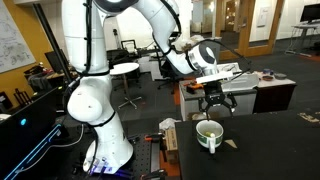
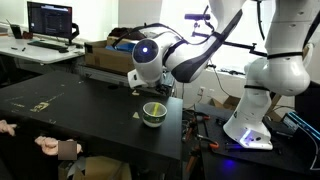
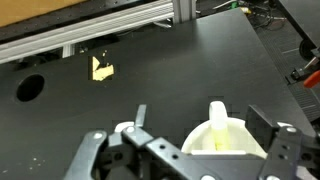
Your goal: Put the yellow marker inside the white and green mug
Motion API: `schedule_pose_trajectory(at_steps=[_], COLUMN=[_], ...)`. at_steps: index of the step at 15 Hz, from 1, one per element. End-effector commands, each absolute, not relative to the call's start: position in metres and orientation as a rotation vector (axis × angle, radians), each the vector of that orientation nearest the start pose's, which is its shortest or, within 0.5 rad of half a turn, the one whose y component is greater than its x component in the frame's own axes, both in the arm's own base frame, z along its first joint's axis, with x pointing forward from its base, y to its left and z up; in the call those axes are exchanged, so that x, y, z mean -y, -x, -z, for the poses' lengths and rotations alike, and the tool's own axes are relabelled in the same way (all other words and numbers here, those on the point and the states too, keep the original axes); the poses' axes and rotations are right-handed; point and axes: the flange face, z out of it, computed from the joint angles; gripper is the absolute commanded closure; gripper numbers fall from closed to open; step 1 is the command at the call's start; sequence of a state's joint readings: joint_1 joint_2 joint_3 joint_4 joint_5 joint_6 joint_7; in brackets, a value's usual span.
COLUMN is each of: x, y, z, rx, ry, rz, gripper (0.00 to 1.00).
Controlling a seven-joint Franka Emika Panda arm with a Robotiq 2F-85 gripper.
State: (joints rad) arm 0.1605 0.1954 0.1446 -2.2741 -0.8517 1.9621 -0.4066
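The white and green mug (image 1: 208, 135) stands on the black table, also seen in an exterior view (image 2: 153, 113). In the wrist view the mug (image 3: 235, 142) sits low in the picture with its handle toward the far side. A yellow streak inside it looks like the yellow marker (image 3: 219, 140), standing within the mug's mouth. My gripper (image 1: 213, 101) hangs a little above the mug, also seen in an exterior view (image 2: 150, 92). In the wrist view its fingers (image 3: 200, 114) are spread wide on either side of the mug and hold nothing.
A small tan scrap (image 3: 101, 69) lies on the table beyond the mug, also seen in an exterior view (image 1: 232, 143). A tan box (image 2: 105, 55) stands at the table's back. A metal rail (image 3: 100, 30) runs along the table edge. A round hole (image 3: 30, 87) is in the tabletop.
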Motion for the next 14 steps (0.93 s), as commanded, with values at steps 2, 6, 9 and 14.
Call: schedule_pose_trajectory(at_steps=[2, 6, 9, 14], x=[-0.085, -0.065, -0.046, -0.005], y=[-0.471, -0.475, -0.478, -0.47], z=[-0.31, -0.336, -0.34, -0.326], rx=[-1.252, -1.089, -0.972, -0.795], ry=[-2.088, -2.245, -2.371, -2.557], rz=[0.457, 0.315, 0.209, -0.015], gripper=[0.0, 0.0, 0.0, 0.0])
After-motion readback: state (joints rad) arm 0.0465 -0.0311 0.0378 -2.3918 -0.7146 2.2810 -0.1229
